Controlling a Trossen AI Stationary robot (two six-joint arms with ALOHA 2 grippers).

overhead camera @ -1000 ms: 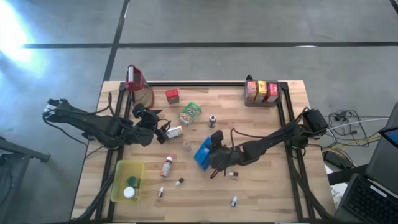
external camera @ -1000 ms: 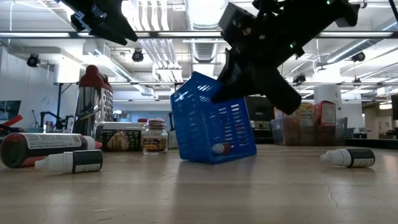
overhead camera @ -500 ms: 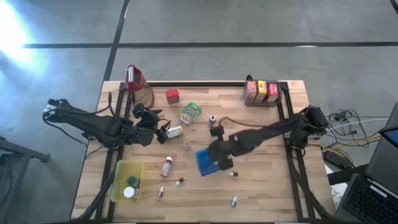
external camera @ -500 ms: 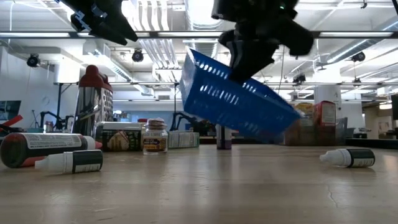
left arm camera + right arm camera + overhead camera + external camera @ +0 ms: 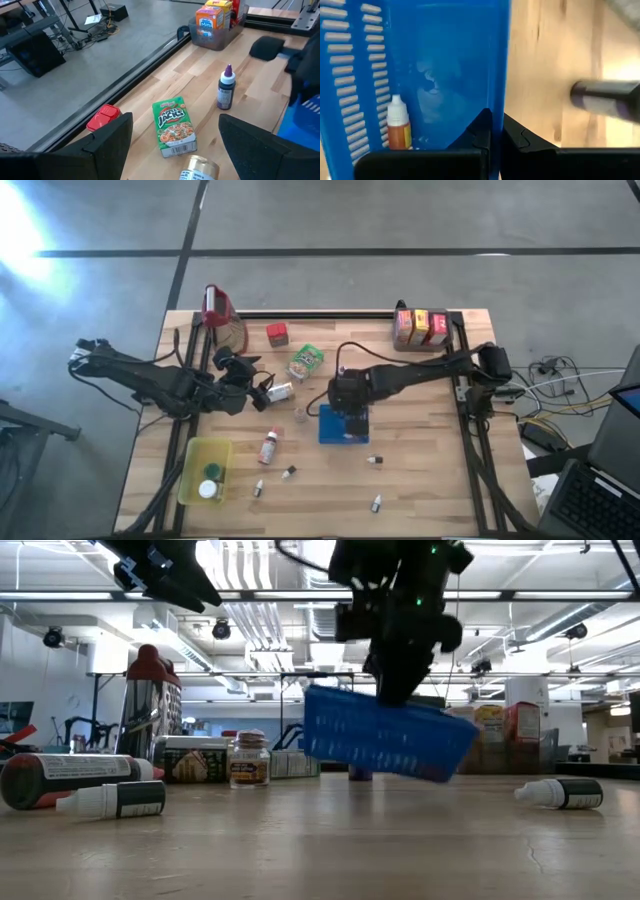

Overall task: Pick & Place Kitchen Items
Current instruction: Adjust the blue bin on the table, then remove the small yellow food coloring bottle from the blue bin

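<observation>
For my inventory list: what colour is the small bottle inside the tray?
Orange, white cap: small bottle in the blue tray, right wrist view.

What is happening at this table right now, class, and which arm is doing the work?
The right gripper is shut on the rim of the blue tray and holds it just off the table near the middle. A small white-capped bottle lies inside the tray. The left gripper hangs open at the left over a small tin, holding nothing. A green carton, a purple bottle and other small bottles lie scattered around.
</observation>
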